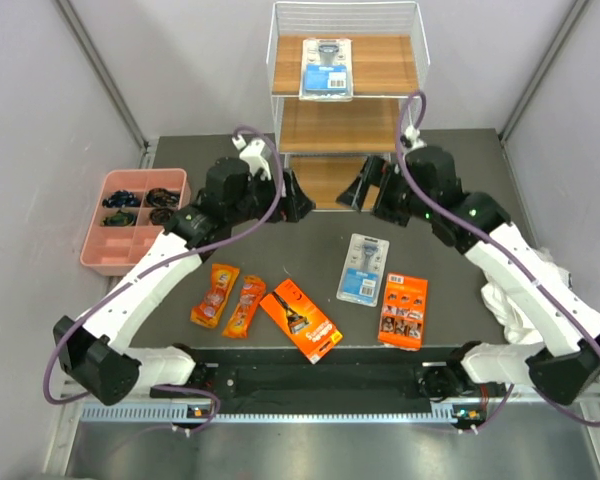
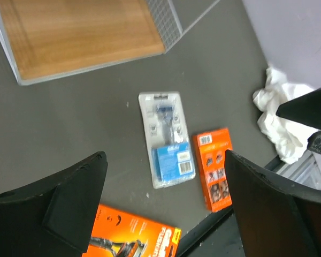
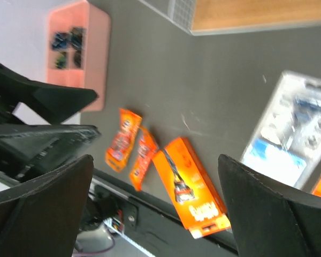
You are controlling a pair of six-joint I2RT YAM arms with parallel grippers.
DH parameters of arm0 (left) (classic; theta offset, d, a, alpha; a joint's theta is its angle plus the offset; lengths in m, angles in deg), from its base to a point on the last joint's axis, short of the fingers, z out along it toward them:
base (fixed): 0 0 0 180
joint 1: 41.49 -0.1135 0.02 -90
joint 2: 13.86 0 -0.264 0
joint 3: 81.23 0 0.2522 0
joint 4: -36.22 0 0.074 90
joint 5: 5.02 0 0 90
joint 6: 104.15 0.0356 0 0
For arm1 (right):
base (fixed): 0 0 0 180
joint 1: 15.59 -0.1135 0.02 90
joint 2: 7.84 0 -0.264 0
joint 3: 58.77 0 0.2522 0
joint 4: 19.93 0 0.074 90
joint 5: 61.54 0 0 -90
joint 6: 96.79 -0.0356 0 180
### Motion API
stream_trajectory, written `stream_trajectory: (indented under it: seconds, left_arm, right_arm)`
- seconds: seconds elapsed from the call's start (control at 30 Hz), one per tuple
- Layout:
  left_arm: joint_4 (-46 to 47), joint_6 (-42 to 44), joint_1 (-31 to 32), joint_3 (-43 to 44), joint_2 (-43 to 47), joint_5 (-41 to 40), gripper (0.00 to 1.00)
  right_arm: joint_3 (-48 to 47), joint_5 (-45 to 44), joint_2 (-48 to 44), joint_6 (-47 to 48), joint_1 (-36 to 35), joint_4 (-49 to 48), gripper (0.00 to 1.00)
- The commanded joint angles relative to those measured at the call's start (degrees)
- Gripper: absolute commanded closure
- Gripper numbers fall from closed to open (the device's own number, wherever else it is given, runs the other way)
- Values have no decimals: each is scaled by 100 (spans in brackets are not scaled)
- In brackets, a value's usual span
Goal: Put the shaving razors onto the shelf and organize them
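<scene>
Showing only overhead: blister card (image 1: 326, 68) atop shelf (image 1: 380, 125).

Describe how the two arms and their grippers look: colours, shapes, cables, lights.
The left arm and right arm match: white link shells between black joint housings, each trailed by a looping purple cable. The left gripper and right gripper are black with broad, wedge-shaped fingers. Green lights glow on the right arm's joints.
</scene>
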State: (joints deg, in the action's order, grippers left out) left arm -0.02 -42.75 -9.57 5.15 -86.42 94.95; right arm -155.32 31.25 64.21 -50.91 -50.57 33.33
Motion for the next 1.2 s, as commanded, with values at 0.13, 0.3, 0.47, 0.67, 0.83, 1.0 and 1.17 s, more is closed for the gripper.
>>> stream_trajectory:
  seconds: [0.13, 0.3, 0.47, 0.67, 0.83, 1.0, 1.17]
  left_arm:
    - [-90, -216, -2, -977, 523, 259, 1]
    - [-239, -155, 7, -1022, 558, 136, 1]
    - [-292, -93, 7, -960, 532, 136, 1]
    - [-178, -216, 42, -1188, 470, 268, 1]
    - [-46, -304, 95, -1399, 435, 338, 1]
    - [15, -339, 121, -1487, 383, 426, 1]
    - [147, -453, 226, -1505, 233, 531, 2]
  right_arm:
    - [1607, -525, -964, -299, -140, -92, 1]
    - [1941, -586, -1158, -326, -140, -49, 1]
    - [1976, -621, -1141, -308, -140, -31, 1]
    - [2196, -806, -1027, -334, -132, -48, 1]
    - [2293, -1052, -606, -282, -132, -57, 2]
    - [2126, -1105, 106, -168, -140, -154, 5]
    - [1863, -1219, 757, -106, -114, -207, 16]
